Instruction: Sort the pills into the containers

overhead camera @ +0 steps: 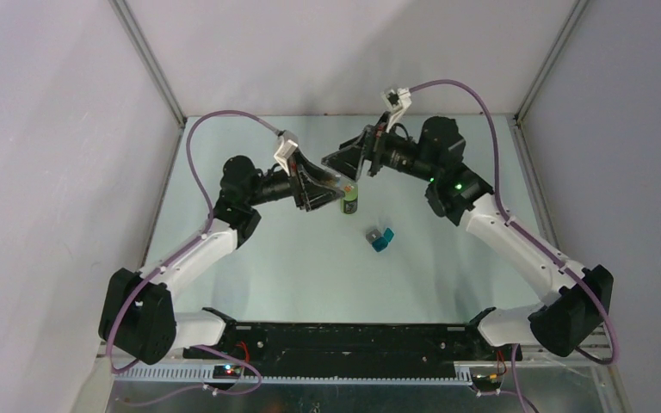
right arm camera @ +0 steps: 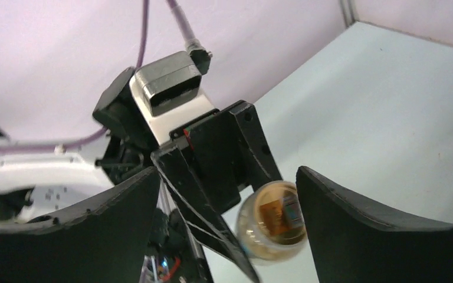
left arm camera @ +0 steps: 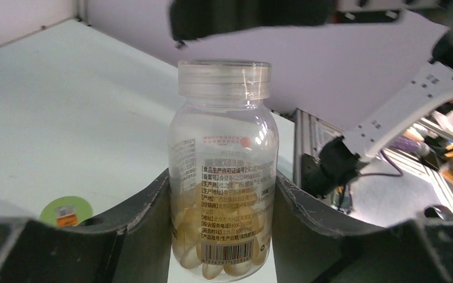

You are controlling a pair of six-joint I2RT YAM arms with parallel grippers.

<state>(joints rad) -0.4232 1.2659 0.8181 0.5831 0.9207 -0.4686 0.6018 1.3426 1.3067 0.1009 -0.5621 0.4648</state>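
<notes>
The left tool's (left arm camera: 222,188) dark fingers (left arm camera: 135,218) fill the bottom of its wrist view, clamped on the lower half of a clear pill bottle (left arm camera: 224,147). The bottle stands upright between them with its clear cap on, and golden capsules are piled in its bottom. From the right wrist view its round cap faces the camera.

The right tool (right arm camera: 227,174) is spread wide and holds nothing. It is aimed at the left tool, and the gripped bottle sits in the gap between its fingers without touching either.

The dark bottle with the lime-green top (overhead camera: 350,203) stands on the pale surface (overhead camera: 293,267), just beside the left tool's tip, on the side nearer the arm bases. A small teal and grey item (overhead camera: 379,238) lies near it, closer to the arm bases and apart from both tools.
</notes>
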